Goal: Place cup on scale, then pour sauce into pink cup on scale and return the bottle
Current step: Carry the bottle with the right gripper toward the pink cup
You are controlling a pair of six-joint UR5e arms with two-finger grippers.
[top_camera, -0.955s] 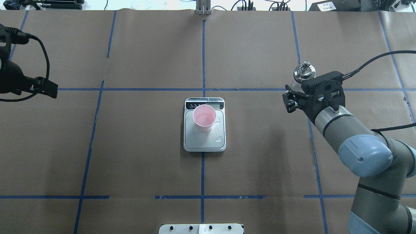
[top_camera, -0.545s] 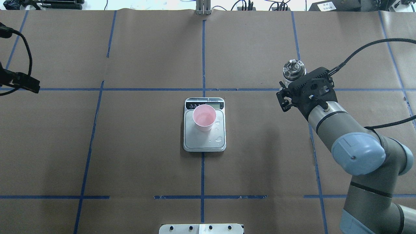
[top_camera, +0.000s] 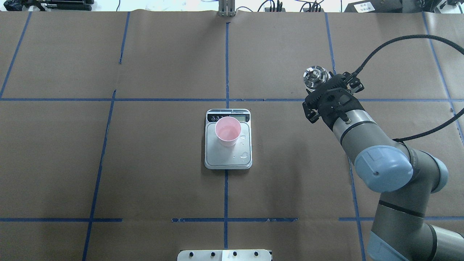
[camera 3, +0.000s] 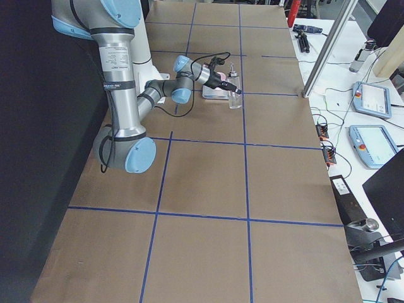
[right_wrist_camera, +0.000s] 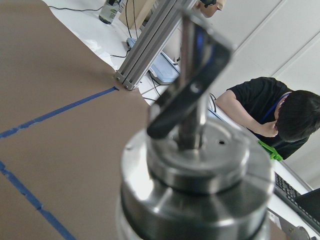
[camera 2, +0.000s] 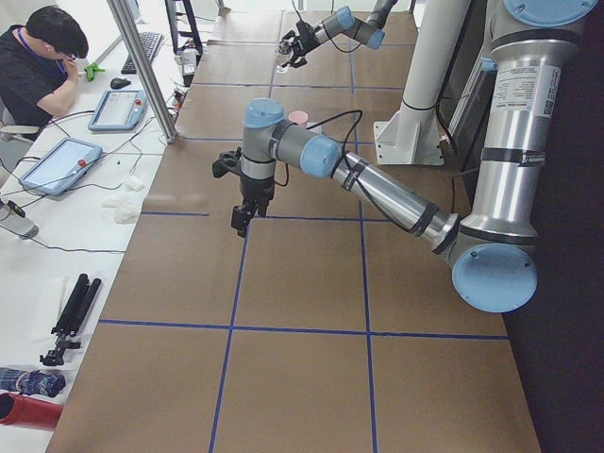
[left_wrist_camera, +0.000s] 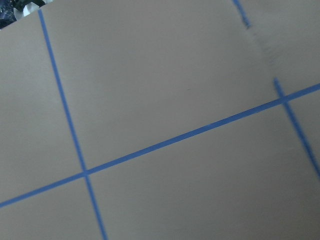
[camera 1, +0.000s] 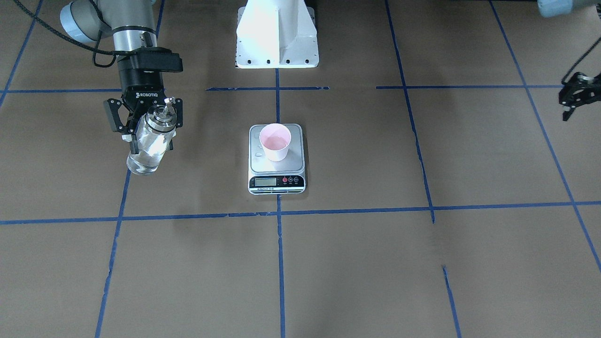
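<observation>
The pink cup (top_camera: 227,131) stands on the silver scale (top_camera: 228,161) at the table's middle, with a little clear liquid in it; it also shows in the front view (camera 1: 275,141) on the scale (camera 1: 277,180). My right gripper (camera 1: 146,134) is shut on the glass bottle (camera 1: 145,152), held tilted to the right of the scale. The bottle is clear of the table. Its silver collar shows from overhead (top_camera: 316,77) and close up in the right wrist view (right_wrist_camera: 195,175). My left gripper (camera 1: 574,97) is open and empty, far off to the left.
Water drops (top_camera: 244,155) lie on the scale's platform. The robot's white base (camera 1: 277,37) stands at the near edge. An aluminium post (top_camera: 226,8) stands at the far edge. An operator (camera 2: 38,57) sits beyond the table's far side with tablets.
My right arm has carried the bottle a little left and farther from the robot. My left arm has drawn back leftward, out of the overhead view. Cup and scale have not moved.
</observation>
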